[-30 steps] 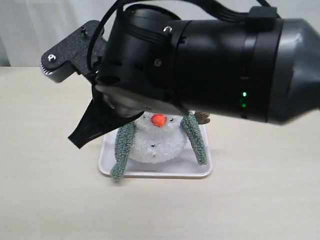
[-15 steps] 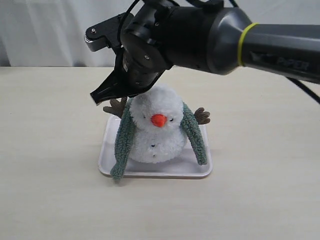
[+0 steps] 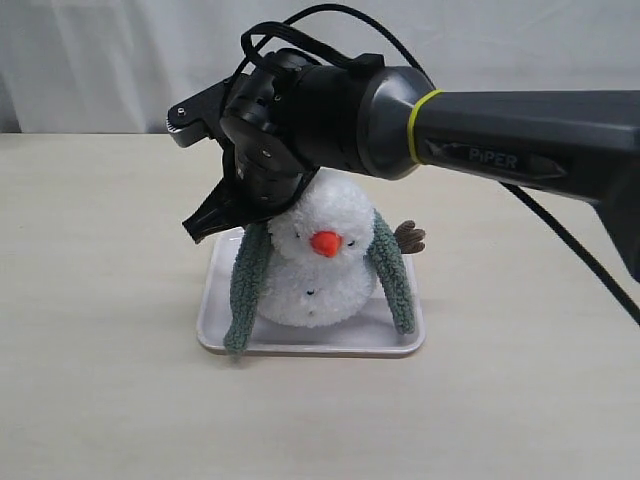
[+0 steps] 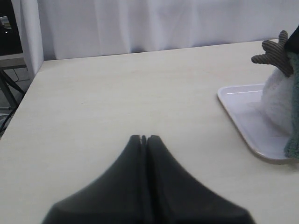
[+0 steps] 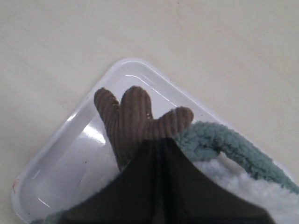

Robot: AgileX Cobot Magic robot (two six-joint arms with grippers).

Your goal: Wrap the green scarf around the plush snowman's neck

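Two right fingers [image 3: 212, 218] (pressed together) lower, beside scarf [image 3: 245, 285].

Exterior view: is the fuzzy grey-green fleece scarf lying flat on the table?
No, the scarf drapes over the fluffy white plush snowman, one end hanging each side.

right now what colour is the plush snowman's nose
The plush snowman has an orange-red nose, clearest in the exterior view.

White tray [image 3: 330, 344] on a pale table [image 3: 100, 400], white curtain [image 3: 90, 60] behind.
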